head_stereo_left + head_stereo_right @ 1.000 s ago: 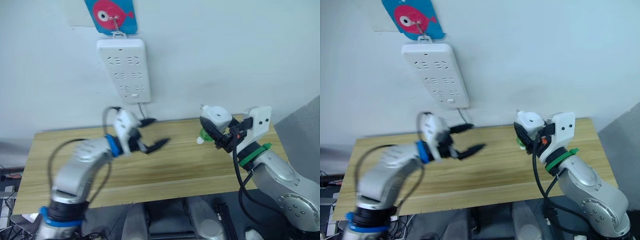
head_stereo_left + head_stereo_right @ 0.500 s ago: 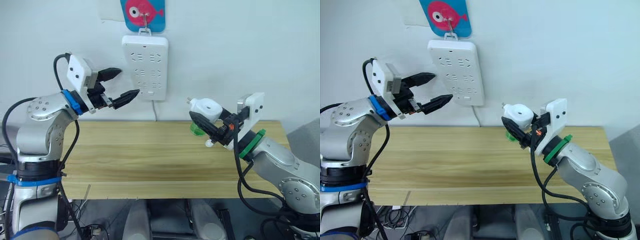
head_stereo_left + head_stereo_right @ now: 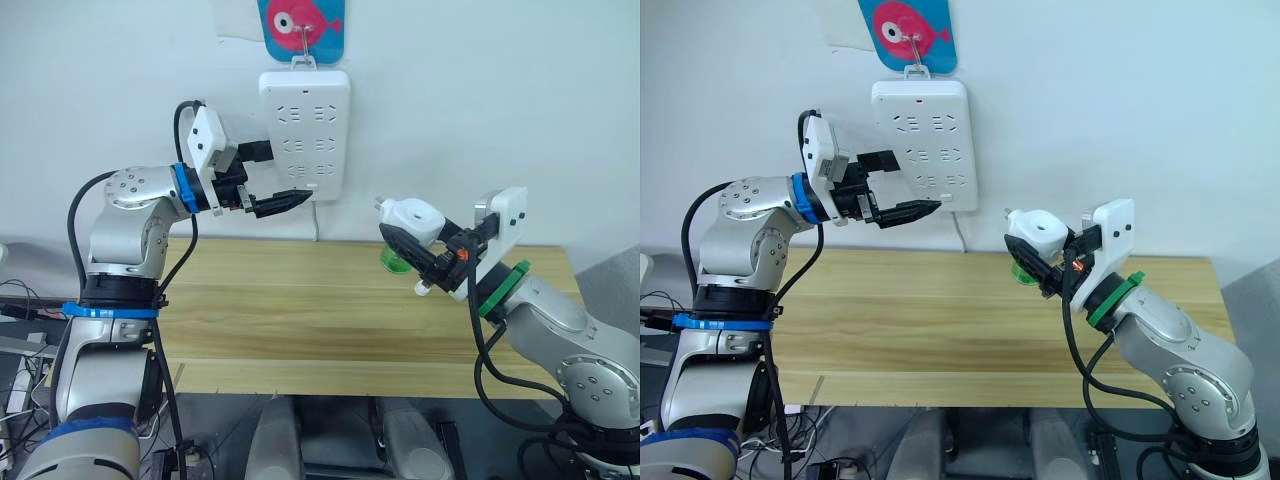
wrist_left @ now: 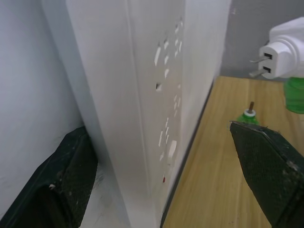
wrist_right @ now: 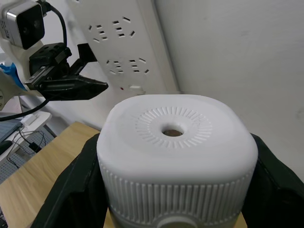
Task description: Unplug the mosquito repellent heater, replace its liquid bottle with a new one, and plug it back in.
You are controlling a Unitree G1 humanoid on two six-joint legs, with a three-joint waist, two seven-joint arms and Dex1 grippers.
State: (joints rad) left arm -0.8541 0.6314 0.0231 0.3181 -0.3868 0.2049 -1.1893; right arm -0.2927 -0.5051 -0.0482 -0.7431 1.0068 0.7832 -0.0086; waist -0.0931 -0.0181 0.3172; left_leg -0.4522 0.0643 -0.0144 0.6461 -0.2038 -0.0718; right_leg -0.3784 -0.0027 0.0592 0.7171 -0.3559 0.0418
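The right gripper (image 3: pixel 428 258) pinched the mosquito repellent heater (image 3: pixel 413 221) above the bench's (image 3: pixel 300 330) right part, a green bottle under it. The left gripper (image 3: pixel 268 178), spread, straddled the power strip's (image 3: pixel 305 130) left edge. If the strip swung on its hook, the prongs (image 4: pixel 255 67) could likely miss the slots.
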